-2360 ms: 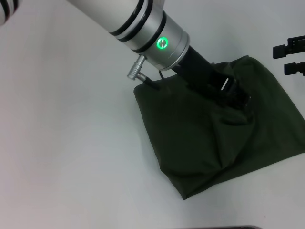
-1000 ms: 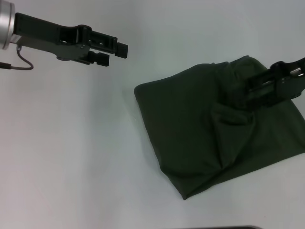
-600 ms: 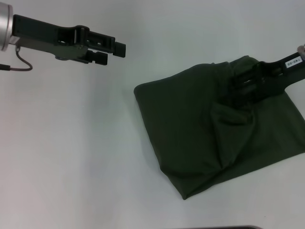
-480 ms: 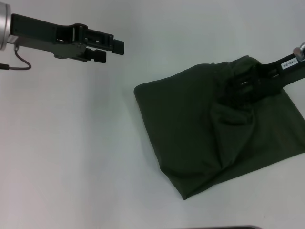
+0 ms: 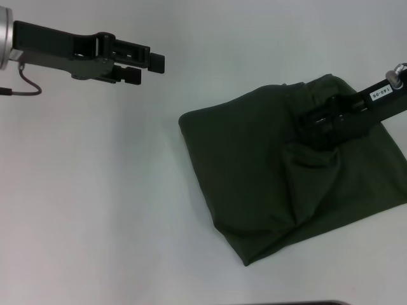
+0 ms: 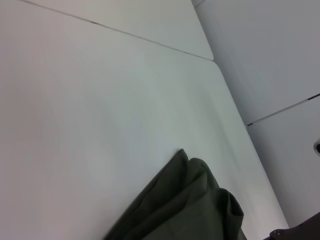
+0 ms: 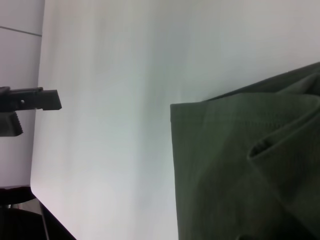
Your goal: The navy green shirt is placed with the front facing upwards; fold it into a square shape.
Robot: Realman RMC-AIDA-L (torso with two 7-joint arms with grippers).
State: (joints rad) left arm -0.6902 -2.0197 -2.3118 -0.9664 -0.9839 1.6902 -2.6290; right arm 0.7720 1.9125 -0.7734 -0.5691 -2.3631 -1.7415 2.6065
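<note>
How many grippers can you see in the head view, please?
2: the left gripper hangs over bare table, away from the navy green shirt; the right gripper is down on the shirt's far right part.

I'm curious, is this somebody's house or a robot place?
Probably a robot test room: a plain white table, two robot grippers, left and right, and just one folded shirt.

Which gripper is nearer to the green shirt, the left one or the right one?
Right. The right gripper is over the shirt, at its far part. The left gripper hangs apart from it, over bare table.
</note>
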